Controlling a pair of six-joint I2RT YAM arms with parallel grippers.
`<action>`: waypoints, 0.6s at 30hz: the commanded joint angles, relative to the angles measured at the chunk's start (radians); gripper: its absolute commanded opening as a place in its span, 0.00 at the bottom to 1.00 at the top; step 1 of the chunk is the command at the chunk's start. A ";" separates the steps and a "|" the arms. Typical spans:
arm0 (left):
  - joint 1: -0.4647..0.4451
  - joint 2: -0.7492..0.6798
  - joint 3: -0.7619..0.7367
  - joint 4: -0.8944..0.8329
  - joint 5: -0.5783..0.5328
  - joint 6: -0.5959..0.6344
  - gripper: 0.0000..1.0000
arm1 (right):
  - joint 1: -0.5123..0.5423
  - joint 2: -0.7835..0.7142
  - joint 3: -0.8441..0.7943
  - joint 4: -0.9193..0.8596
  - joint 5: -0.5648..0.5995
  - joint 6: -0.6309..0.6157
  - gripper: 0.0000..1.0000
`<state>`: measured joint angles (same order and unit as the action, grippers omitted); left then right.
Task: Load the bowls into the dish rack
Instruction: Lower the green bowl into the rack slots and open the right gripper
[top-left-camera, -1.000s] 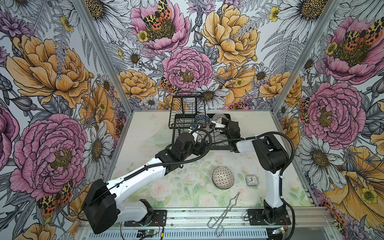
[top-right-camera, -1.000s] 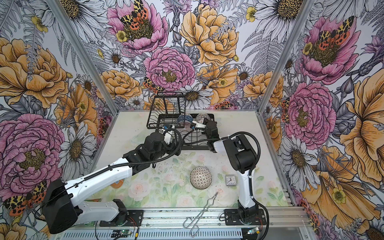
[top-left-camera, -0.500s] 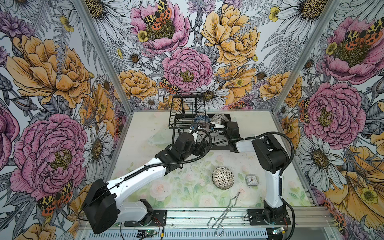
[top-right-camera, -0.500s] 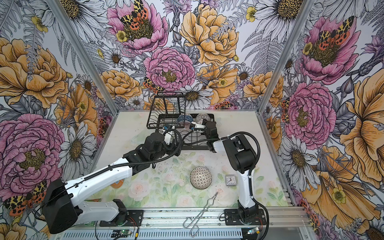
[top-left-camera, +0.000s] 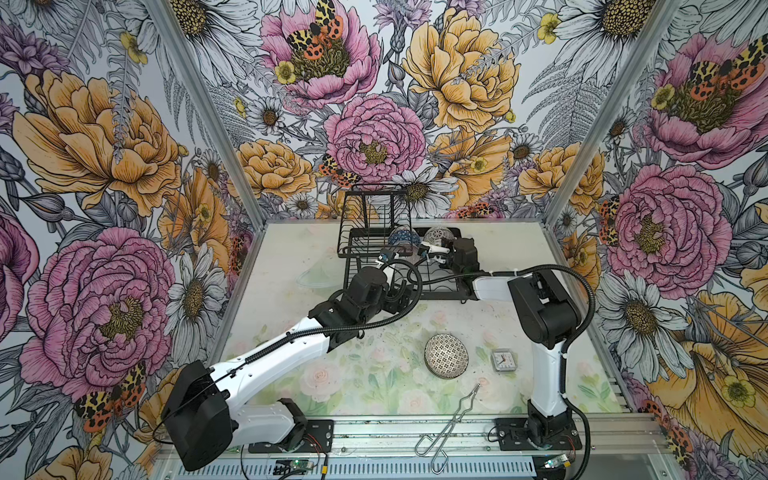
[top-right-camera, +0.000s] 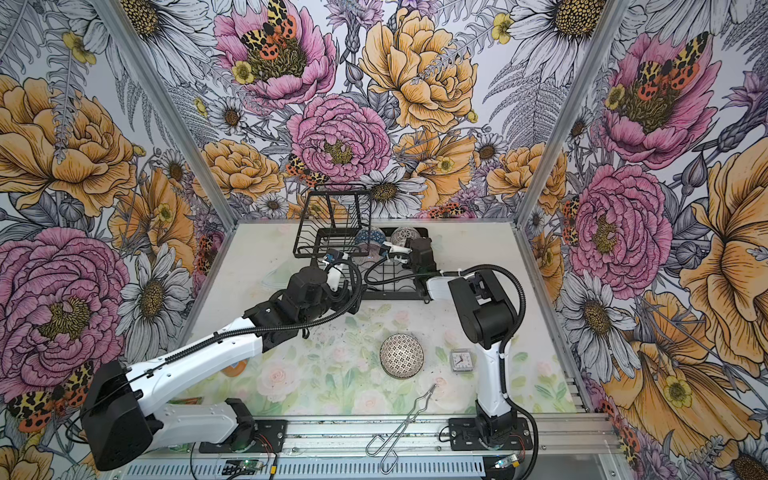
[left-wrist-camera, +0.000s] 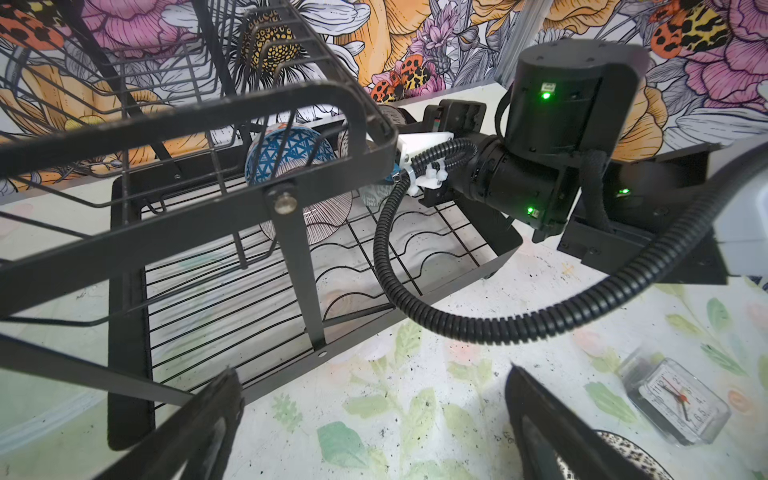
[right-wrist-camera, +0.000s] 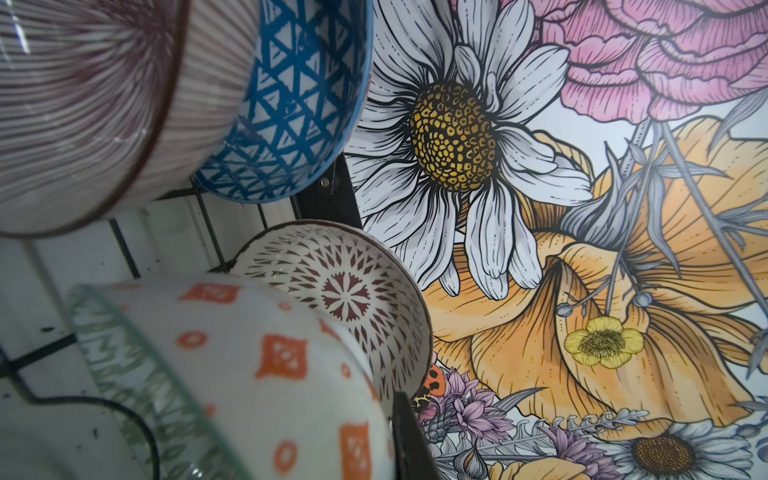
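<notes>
I read the left gripper as open and empty, just in front of the dish rack. The right gripper is closed inside the rack, beside the blue-triangle bowl; I cannot tell whether it grips anything. The mosaic bowl lies well in front of the rack.

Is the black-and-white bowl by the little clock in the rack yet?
Out. The black-and-white bowl sits on the table beside the clock, apart from the dish rack.
</notes>
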<state>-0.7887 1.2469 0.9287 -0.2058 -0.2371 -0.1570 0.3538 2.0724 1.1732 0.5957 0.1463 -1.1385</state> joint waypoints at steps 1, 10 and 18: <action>0.008 -0.024 -0.016 0.002 0.017 -0.009 0.99 | -0.004 -0.020 0.011 -0.125 -0.028 0.029 0.07; 0.008 -0.026 -0.019 -0.001 0.021 -0.014 0.99 | -0.003 -0.027 0.022 -0.166 -0.023 0.049 0.28; 0.009 -0.036 -0.025 -0.008 0.021 -0.022 0.99 | -0.004 -0.042 0.023 -0.176 -0.036 0.058 0.39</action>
<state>-0.7887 1.2373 0.9195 -0.2131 -0.2371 -0.1612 0.3534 2.0563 1.1839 0.4747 0.1318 -1.0992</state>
